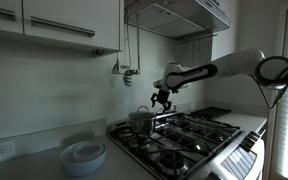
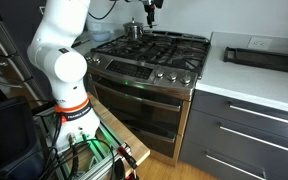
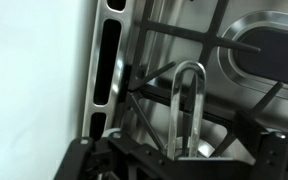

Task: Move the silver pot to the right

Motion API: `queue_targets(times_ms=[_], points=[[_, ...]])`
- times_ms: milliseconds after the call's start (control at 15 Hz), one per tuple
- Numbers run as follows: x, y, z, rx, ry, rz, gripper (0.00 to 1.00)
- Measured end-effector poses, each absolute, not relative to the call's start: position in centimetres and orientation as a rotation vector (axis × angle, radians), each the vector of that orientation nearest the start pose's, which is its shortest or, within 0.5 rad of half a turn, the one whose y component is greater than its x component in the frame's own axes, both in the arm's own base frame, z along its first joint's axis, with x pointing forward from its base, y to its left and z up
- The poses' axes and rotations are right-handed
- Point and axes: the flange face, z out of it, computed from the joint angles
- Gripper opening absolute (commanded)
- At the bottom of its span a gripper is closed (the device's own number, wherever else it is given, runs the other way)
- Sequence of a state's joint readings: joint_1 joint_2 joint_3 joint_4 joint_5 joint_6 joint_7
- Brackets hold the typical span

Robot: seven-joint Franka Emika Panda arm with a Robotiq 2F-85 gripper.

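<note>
The silver pot (image 1: 141, 121) is seen on a rear grate of the stove (image 1: 189, 138), close to the stove's edge beside the tabletop (image 1: 24, 165), where stacked white bowls (image 1: 83, 155) are set at 8 o'clock of the pot. The gripper (image 1: 162, 102) is held just above the pot at 1 o'clock, jaws spread wide, nothing gripped. In the wrist view the pot's looped handle (image 3: 189, 100) is framed within the gripper's gap, touched on neither side. Bare grate is seen at 3 to 4 o'clock.

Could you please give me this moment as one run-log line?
silver pot: upright on stove, not held | tool: open, above it, not touching | white bowls: stacked on counter
</note>
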State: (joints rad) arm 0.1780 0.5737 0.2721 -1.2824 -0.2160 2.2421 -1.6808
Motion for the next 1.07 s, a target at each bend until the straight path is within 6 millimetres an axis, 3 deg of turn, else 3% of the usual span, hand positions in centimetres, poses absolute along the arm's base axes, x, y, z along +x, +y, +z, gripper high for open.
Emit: queue_targets(times_ms=[67, 200, 800, 1067], points=[[70.1, 27.6, 46.8, 1.333, 2.497, 0.423, 0.97], [70.0, 27.9, 46.3, 1.328, 2.504, 0.416, 0.76], [70.2, 27.9, 45.8, 1.32, 2.508, 0.401, 0.08], [70.3, 27.8, 45.9, 1.321, 2.504, 0.404, 0.08]])
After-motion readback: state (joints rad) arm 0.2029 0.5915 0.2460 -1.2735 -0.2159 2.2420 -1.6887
